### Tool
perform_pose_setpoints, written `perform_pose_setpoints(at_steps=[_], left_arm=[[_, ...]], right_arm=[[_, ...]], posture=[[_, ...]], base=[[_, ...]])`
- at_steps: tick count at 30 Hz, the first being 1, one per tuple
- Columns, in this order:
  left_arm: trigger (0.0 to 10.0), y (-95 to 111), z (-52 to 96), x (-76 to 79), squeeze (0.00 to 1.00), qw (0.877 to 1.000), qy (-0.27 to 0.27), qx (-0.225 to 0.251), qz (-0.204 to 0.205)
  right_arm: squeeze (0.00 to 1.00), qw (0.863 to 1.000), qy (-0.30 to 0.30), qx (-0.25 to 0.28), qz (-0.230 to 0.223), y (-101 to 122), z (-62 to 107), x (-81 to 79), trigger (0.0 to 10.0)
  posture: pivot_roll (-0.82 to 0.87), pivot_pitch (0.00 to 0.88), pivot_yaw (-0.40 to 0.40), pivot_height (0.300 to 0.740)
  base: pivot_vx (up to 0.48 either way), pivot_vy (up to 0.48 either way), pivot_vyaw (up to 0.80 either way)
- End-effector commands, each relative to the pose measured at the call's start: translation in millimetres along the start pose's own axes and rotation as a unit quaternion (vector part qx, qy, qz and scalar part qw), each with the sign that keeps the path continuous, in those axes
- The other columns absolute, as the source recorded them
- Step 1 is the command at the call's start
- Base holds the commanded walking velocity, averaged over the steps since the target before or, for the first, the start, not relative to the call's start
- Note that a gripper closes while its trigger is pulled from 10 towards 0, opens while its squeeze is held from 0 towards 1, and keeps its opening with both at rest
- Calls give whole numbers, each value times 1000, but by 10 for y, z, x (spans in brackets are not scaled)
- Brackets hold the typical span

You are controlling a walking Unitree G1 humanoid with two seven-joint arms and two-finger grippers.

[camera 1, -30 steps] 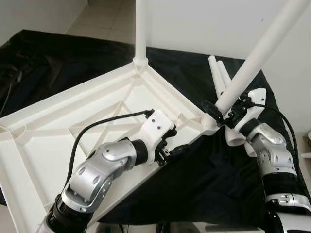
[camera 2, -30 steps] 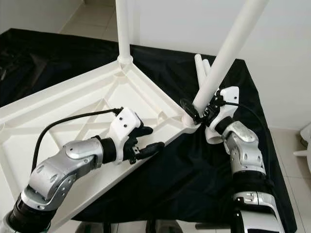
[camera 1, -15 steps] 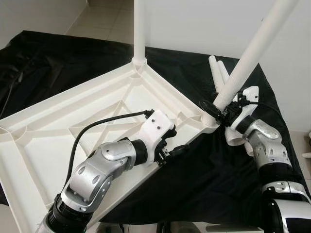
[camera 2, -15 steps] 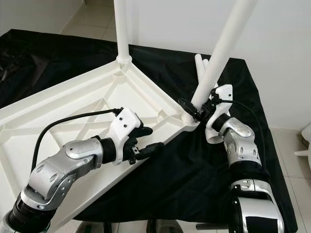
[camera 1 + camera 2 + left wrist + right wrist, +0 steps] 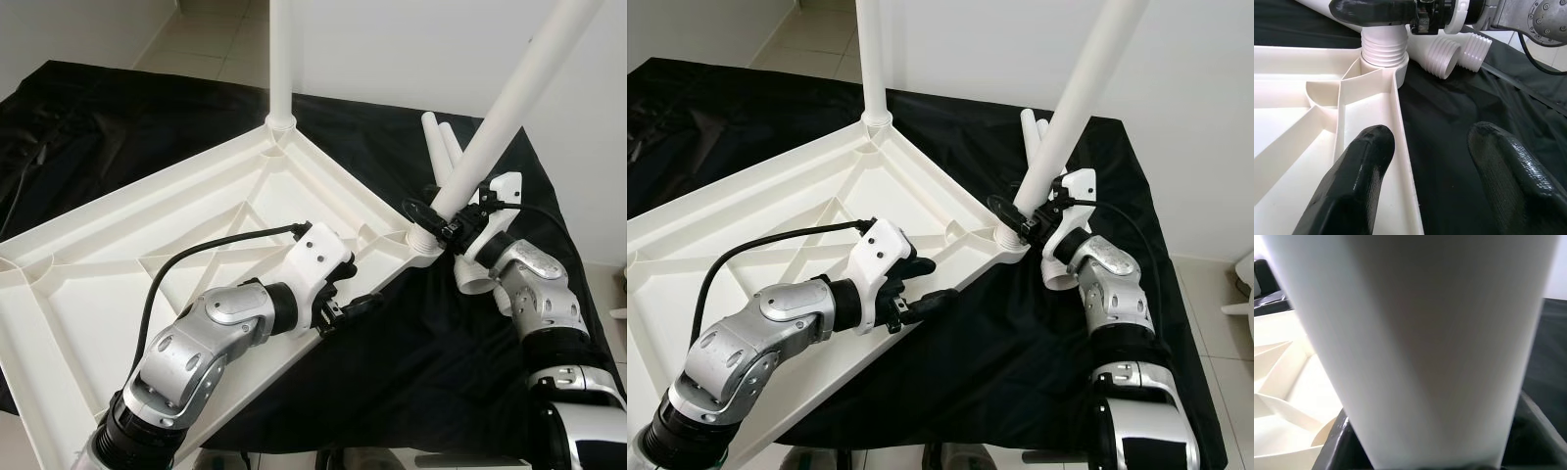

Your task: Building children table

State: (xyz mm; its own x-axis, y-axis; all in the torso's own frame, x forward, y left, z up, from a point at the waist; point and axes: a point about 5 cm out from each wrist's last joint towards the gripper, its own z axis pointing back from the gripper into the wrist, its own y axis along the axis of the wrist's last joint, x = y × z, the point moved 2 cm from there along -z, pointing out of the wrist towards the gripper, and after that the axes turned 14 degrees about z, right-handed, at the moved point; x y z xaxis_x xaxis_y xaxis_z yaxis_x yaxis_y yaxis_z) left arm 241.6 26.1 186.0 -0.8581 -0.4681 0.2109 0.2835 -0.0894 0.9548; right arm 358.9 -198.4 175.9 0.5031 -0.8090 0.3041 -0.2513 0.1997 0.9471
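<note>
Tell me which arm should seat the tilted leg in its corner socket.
Right: the right gripper already clamps the tilted leg above the socket; the left gripper straddles the tabletop rim.

Beyond our left gripper (image 5: 355, 305), open black cloth (image 5: 421, 362) gives free passage. Ahead of it, our right gripper (image 5: 438, 221) and the tilted leg (image 5: 509, 108) block the corner socket (image 5: 1382, 53), two loose legs (image 5: 1459, 51) just beside.

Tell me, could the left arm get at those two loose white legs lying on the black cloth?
Probably not easily. The left gripper sits at the tabletop's edge, and the two loose legs lie beyond the right gripper and the leg it holds.
</note>
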Motion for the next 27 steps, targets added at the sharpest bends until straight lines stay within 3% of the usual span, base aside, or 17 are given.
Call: perform_pose_setpoints(at_steps=[1,11,22,27], left_arm=[[10000,-16,-4,38,0,1000,-3,-4,1],[10000,-29,-7,42,0,1000,-2,-5,4],[10000,-33,-16,50,0,1000,-5,-6,4],[10000,-34,-25,51,0,1000,-7,-6,5]], right_arm=[[0,1000,-15,-10,-24,-55,-3,-32,0],[0,985,-154,-43,-59,-63,-57,-280,0],[0,973,-216,-66,-49,-29,-58,-425,0],[0,950,-289,-104,-55,-36,-52,-597,0]], posture=[[60,119,-53,740],[56,112,-54,740],[52,106,-56,740],[55,95,-62,740]], base=[[0,0,0],[0,0,0],[0,0,0],[0,0,0]])
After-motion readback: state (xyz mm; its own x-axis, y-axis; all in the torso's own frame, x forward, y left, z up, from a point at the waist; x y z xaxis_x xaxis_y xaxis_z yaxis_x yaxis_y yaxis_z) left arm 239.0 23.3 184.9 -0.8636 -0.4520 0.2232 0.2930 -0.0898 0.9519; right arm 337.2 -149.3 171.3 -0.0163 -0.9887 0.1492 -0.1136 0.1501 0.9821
